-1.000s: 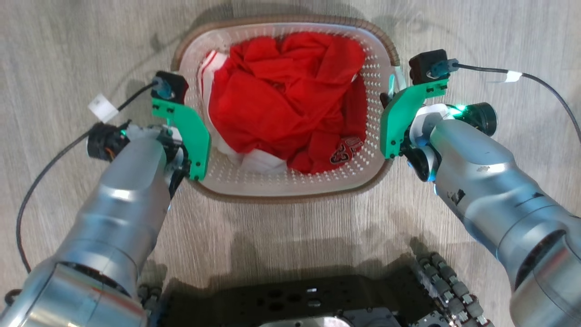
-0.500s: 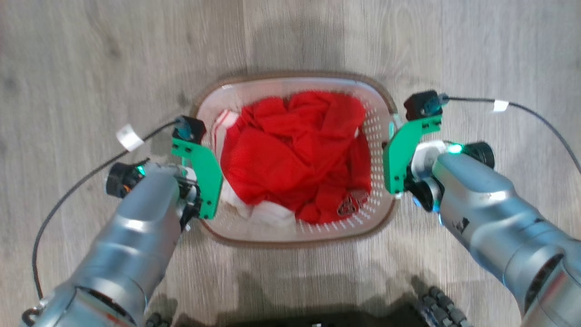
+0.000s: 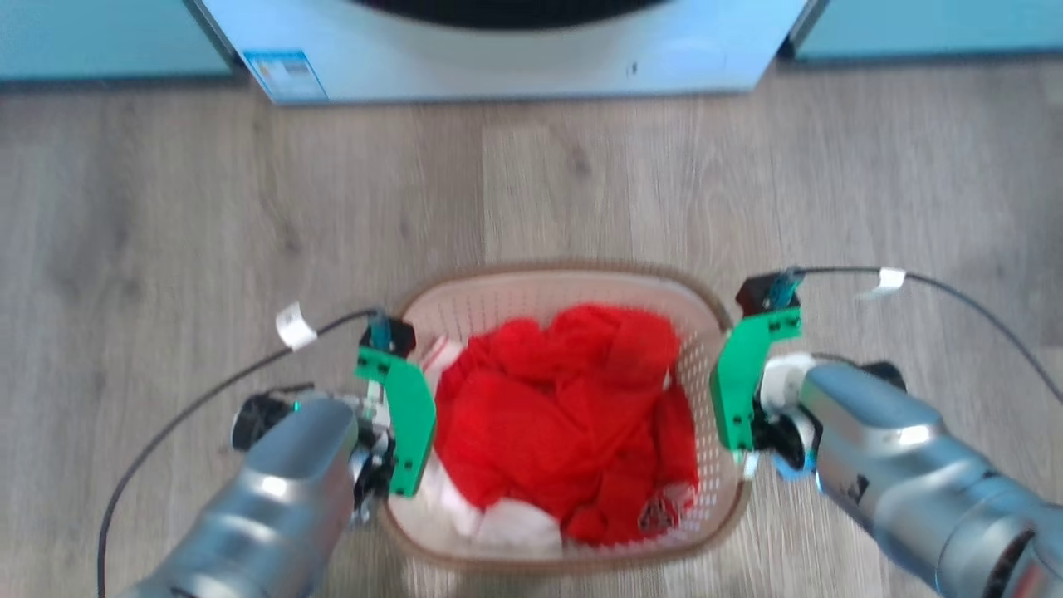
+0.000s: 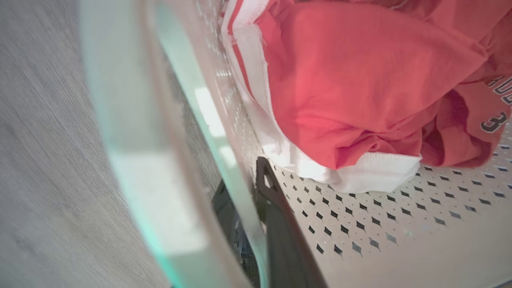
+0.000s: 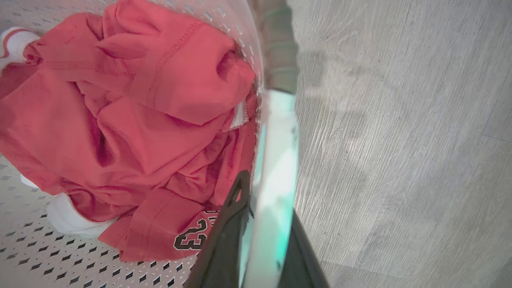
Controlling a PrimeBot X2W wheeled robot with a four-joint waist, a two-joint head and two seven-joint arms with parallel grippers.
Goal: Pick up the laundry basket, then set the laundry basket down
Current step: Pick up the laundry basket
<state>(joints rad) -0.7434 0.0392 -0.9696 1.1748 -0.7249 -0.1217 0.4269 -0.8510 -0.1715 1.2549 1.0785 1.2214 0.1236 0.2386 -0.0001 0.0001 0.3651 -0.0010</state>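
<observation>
Flooring (image 3: pixel 166 208) of grey wood runs to the far washing machine (image 3: pixel 515 58), with the laundry basket (image 3: pixel 548 291) clamped at its sides by left gripper (image 4: pixel 244 180) and right gripper (image 5: pixel 268 200).

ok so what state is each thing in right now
laundry basket, upright, gripped on both sides
clothes, crumpled, piled inside the laundry basket
left end effector, shut on the basket's side, one finger inside, one outside
right end effector, shut on the opposite side likewise
washing machine, door cut off, cannot tell
</observation>
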